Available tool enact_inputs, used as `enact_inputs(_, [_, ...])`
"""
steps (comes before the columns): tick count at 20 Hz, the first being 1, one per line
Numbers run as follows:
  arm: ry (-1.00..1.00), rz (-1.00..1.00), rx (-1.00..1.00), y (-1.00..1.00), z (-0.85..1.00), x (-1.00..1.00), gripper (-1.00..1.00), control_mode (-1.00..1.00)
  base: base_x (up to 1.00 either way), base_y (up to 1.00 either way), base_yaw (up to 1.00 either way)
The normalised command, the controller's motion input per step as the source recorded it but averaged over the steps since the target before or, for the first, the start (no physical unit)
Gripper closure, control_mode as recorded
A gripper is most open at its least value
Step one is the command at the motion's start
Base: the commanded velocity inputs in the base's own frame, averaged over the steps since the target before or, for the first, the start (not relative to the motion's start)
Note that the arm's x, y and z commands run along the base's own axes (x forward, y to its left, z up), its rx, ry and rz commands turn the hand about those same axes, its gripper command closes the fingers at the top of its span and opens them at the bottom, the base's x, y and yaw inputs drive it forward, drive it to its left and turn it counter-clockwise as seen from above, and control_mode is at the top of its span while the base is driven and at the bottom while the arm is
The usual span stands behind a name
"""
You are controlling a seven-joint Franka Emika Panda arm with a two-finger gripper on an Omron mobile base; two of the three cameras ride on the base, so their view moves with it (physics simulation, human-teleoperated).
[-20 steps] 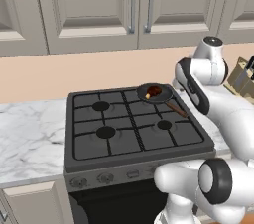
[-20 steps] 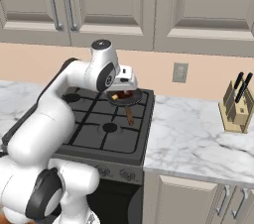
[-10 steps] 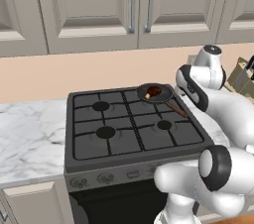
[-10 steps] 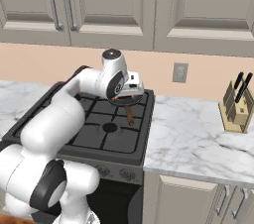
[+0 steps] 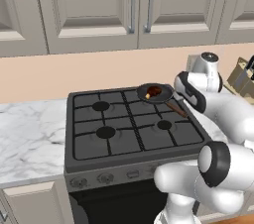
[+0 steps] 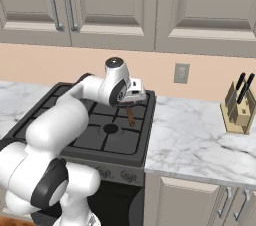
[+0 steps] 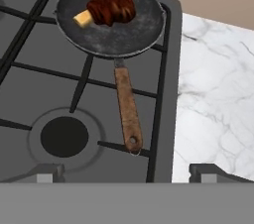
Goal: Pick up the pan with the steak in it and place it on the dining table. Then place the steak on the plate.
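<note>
My claw (image 7: 126, 173) is spread wide and holds nothing; its two tips (image 7: 44, 172) rise at the bottom of the hand view, one over the stove (image 7: 44, 94) grate, the other over the marble counter (image 7: 218, 99) beside it. It hangs above the end of the pan's handle (image 7: 128, 109), apart from it, with the handle's tip lying between my tips and a little beyond them.

The pan (image 7: 110, 17) sits on the stove's back burner on the side nearest the counter, its wooden handle pointing straight toward me. The steak (image 7: 106, 7) lies inside the pan, off-centre toward the far rim, its pale bone end pointing away from the counter.

From the left base view the pan (image 5: 155, 92) stands at the back right of the stove (image 5: 129, 126), just beside my wrist. In the right base view a knife block (image 6: 239, 105) stands on the counter (image 6: 200, 135), well apart.
</note>
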Motion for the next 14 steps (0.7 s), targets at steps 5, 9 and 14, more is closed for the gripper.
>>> enact_inputs(5, [0.01,0.01,-0.01,0.04,-0.09,0.0,-1.0,-1.0,0.0,0.0,0.0])
enact_inputs(9, [0.0,0.0,0.0,0.01,-0.26,0.0,-1.0,-1.0,0.0,0.0,0.0])
enact_inputs(14, [0.0,0.0,0.0,0.0,-0.29,0.0,-1.0,-1.0,0.0,0.0,0.0])
